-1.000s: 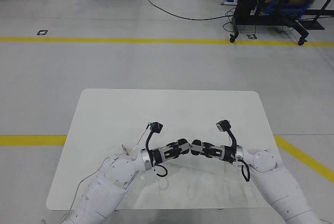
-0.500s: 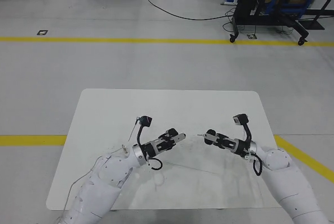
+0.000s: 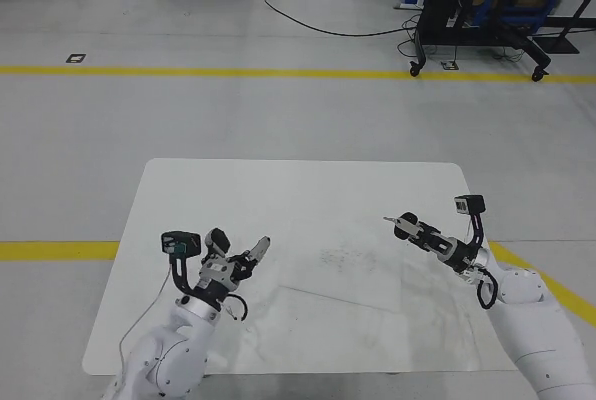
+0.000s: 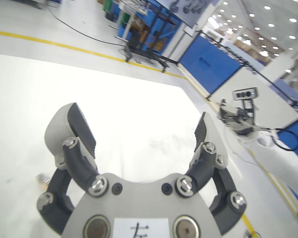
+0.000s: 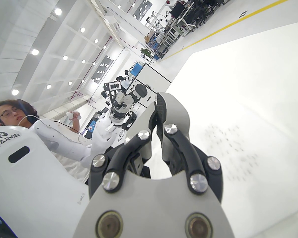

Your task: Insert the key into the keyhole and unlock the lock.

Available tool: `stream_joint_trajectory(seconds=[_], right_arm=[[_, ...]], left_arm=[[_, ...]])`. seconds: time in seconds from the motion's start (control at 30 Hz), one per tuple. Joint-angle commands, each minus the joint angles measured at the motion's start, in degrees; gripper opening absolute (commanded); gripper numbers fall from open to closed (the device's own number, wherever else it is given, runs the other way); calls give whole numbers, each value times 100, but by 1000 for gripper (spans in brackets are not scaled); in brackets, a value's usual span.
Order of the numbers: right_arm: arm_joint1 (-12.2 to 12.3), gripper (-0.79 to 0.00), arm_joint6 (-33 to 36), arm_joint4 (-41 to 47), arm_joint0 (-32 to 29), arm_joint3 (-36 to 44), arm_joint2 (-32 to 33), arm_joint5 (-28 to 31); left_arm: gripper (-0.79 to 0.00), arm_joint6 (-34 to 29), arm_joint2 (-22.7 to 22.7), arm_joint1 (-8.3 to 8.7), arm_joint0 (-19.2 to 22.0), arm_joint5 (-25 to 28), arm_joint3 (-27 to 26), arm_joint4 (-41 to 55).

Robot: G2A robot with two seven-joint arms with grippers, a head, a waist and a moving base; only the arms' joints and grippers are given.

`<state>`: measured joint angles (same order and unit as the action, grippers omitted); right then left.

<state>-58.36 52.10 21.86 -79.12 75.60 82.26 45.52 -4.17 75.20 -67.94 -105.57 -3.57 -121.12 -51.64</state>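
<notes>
Both arms stand well apart above the white table (image 3: 298, 185), one near each side edge. The left gripper (image 4: 139, 115) is spread wide and empty, its ribbed pads (image 4: 82, 127) facing each other across bare tabletop. The right gripper (image 5: 158, 100) has its fingers pressed together. A thin key is pinched between them, its blade sticking out.

A small brass-coloured item (image 4: 41, 179) lies on the table just beside the base of the left gripper. It is too blurred to say whether it is the lock or something else.

Step in hand, as judged: the pick-up stage, before any insertion, since neither gripper is at a keyhole.

The next move calls for three things:
- The left gripper must come down over the brass item and close on it squarely. A small hard piece on a smooth top is likely to skid away from one-sided contact.
- If that item is the lock, it must be held with the keyhole facing the other arm.
- The key blade must then be lined up with the slot before any push or turn.
</notes>
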Motion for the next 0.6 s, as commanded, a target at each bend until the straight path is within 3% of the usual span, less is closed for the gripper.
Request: stream_joint_trajectory(seconds=[0.0,0.13,0.2,0.4,0.57], right_arm=[[0,-785,0,0,0,0,0,0],[0,-785,0,0,0,0,0,0],[0,-785,0,0,0,0,0,0],[0,-785,0,0,0,0,0,0],[0,-785,0,0,0,0,0,0]], left_arm=[[0,312,-2,-4,-484,-512,-52,-448],[0,918,-71,-49,-1022,-1203,19,-569],[0,1057,-76,-79,-1080,-1496,136,-441],[0,747,-81,-145,-587,-1755,885,-50],[-92,277,-306,-181,-39,-1948,1138,-443]])
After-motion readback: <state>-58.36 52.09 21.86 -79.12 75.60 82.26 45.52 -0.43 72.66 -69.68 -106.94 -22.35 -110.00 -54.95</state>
